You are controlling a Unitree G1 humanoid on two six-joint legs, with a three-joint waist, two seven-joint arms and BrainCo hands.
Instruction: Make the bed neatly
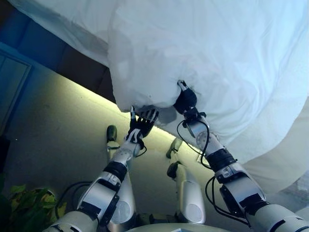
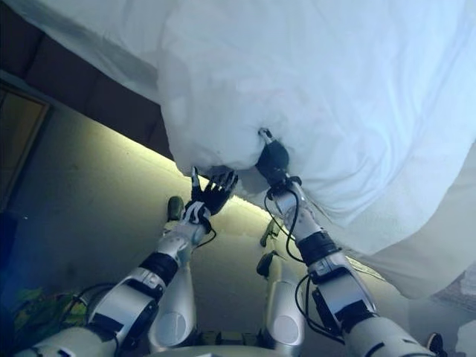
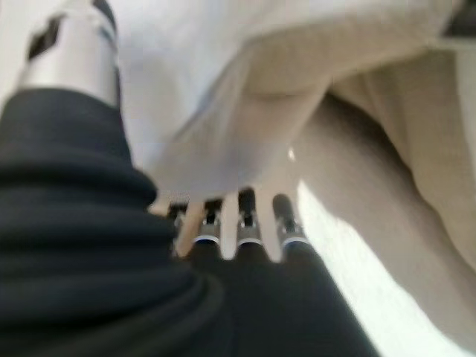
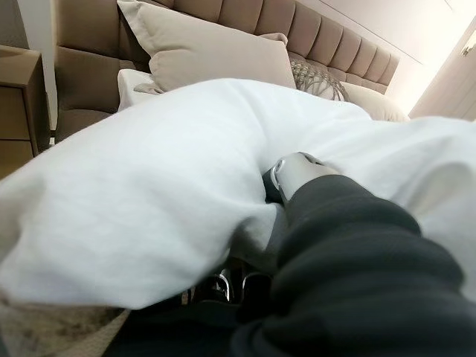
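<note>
White duvet (image 1: 217,63) bunched thick over bed edge, filling upper and right part of head views; bulging fold hanging lowest near centre, just above both hands; cream sheet (image 1: 280,169) draped below it at right.

Right hand (image 1: 185,100) pushed up into underside of duvet fold; dark ribbed cover and thumb showing, fingers buried in cloth; in right wrist view thumb (image 4: 297,169) pressed against white fabric, fingertips only glimpsed under overhanging fold; cannot tell whether curled round cloth or merely pressed in.

Left hand (image 1: 142,122) just below lowest bulge of duvet, palm up, fingers (image 3: 245,216) spread and straight, tips at or touching hanging cloth; nothing gripped; in left wrist view fingers in a row pointing at pale fabric fold directly beyond.

Both hands near each other, left slightly lower and to left of right.

Right wrist view along bed: beige pillow (image 4: 212,52) propped against tufted tan headboard (image 4: 327,33); patterned cushion (image 4: 316,78) beside it, further pale pillow (image 4: 375,100) past that; wooden nightstand (image 4: 18,97) at bed's side.

Head views: pale floor (image 1: 58,125) with lit strip running along bed base; dark bed frame (image 1: 72,60) visible under duvet at upper left; green plant leaves (image 1: 21,203) at lower left corner.
</note>
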